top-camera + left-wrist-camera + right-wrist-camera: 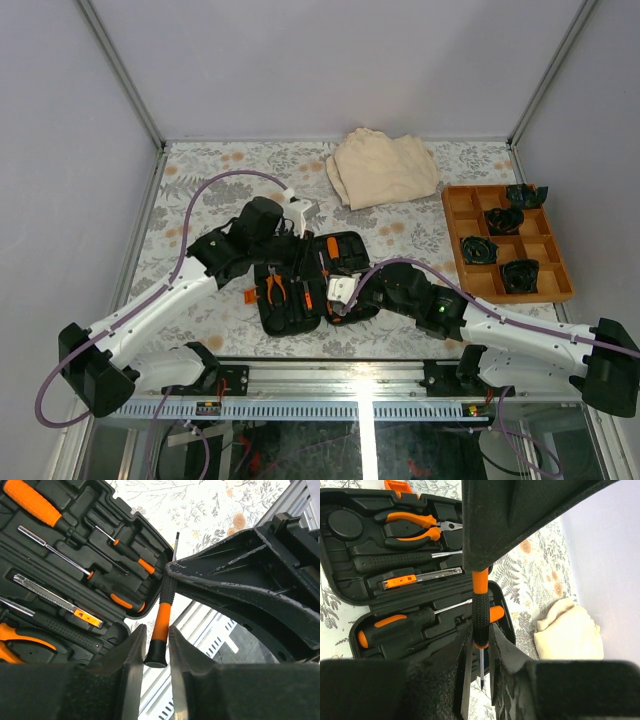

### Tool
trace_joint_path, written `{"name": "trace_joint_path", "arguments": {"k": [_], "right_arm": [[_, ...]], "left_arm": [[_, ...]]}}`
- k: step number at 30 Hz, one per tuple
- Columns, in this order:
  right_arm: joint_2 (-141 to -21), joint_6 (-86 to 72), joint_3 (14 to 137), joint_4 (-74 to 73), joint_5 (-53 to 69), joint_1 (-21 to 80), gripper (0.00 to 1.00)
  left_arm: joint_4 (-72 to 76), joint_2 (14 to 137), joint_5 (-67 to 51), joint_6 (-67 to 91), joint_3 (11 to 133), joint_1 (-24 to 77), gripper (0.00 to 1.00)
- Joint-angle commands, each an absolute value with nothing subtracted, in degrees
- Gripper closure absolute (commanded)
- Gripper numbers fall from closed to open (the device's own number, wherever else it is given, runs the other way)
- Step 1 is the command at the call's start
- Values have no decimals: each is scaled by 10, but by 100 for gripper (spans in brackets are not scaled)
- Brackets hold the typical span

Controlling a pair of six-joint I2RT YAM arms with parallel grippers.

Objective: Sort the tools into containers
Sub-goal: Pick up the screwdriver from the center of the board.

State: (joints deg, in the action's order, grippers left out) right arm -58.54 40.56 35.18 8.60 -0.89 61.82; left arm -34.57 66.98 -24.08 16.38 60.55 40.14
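Above the open tool case (350, 587), a small screwdriver (480, 607) was pinched at its ribbed grip by the right gripper (480, 630) and at its butt by the left gripper (156, 642), a handover apparently in hand, with one clean release and slotting called for next.

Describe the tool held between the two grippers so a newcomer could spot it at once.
Find the open black case in the middle of the top view. Over it the left gripper and right gripper meet, both holding one small screwdriver. Unlike the tools lying in the case's slots, it is in the air, with a slim black-and-orange handle.
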Motion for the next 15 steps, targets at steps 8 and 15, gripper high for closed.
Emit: {"name": "trace_joint_path", "arguments": {"k": [8, 15], "right_arm": [[-572, 410, 388, 89, -15, 621, 84], [-533, 367, 382, 88, -44, 621, 53]], "left_arm": [[-348, 666, -238, 148, 603, 406, 99], [-303, 621, -182, 177, 575, 405, 100]]}}
